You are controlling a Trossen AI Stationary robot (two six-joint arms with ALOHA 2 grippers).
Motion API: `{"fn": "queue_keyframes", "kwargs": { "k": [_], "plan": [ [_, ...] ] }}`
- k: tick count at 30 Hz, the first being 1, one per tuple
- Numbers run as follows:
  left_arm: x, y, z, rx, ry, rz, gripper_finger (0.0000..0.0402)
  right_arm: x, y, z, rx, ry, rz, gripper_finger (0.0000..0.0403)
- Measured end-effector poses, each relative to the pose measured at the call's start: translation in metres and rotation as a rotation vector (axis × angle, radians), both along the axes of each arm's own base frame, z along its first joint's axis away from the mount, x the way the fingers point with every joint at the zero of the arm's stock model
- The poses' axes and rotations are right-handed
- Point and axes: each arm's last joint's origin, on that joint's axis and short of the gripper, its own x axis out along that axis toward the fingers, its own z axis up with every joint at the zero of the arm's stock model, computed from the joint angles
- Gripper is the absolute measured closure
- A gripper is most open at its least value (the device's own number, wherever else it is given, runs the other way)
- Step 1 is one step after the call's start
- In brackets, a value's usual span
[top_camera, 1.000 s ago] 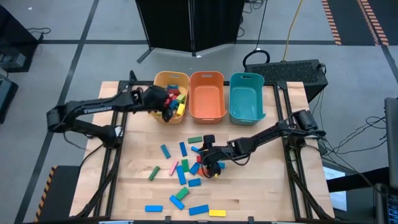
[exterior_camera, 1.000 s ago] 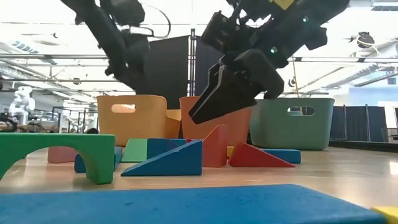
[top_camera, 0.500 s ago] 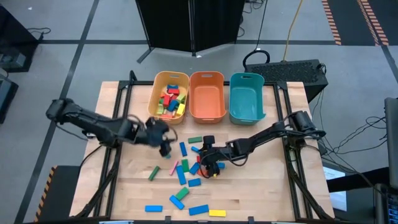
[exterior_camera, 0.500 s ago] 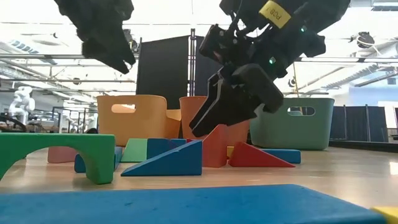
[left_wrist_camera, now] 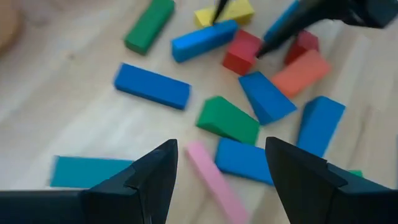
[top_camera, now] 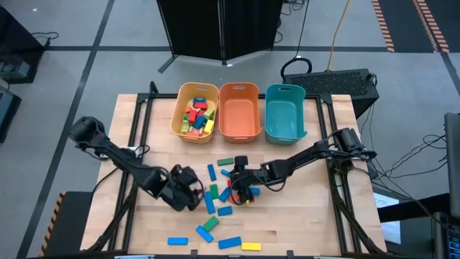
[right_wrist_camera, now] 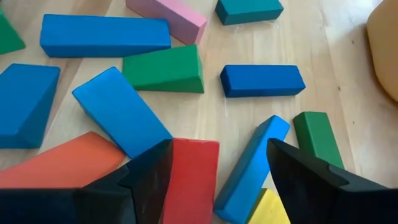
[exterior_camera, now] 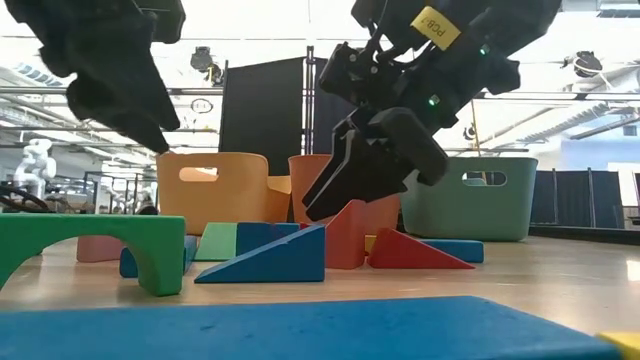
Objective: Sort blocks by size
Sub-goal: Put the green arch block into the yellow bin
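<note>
Grey floor with cables surrounds a pale wooden table on which three bins stand in a row at the far edge: a yellow bin already holding a heap of mixed blocks, an orange bin and a teal bin. Loose blocks in blue, green, red, pink and yellow lie scattered over the middle and near part of the table. From the table's left side the left arm reaches in low and bent at the elbow, its left gripper hovering just above the left end of the scatter; its fingers stand apart with nothing between them, and below them lie a pink bar, a green wedge and several blue pieces. The right arm stretches across from the table's right edge, nearly level, and its right gripper points down into the middle of the cluster. Its jaws are spread, empty, straddling a red block that lies flat on the wood, with a blue bar touching that block's side and an orange wedge just beside it. Seen from table height, this gripper's fingertips hang close above an upright orange-red wedge.
</note>
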Motion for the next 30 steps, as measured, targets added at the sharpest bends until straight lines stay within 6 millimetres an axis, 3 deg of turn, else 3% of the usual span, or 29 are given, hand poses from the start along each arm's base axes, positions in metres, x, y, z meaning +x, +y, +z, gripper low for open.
{"fn": "queue_keyframes", "kwargs": {
  "k": [9,21,30],
  "plan": [
    [0.015,-0.037,-0.02,-0.049,-0.132,-0.1,0.0158,0.0,0.0,0.0,0.021,-0.002,-0.018,0.0156],
    [0.039,-0.094,-0.037,-0.05,-0.122,-0.183,0.0158,-0.004,0.017,0.0,0.065,-0.004,-0.011,0.0156],
    [0.053,-0.111,-0.046,-0.028,-0.019,-0.17,0.0158,-0.007,0.029,0.001,0.068,-0.015,0.018,0.0156]
  ]
}}
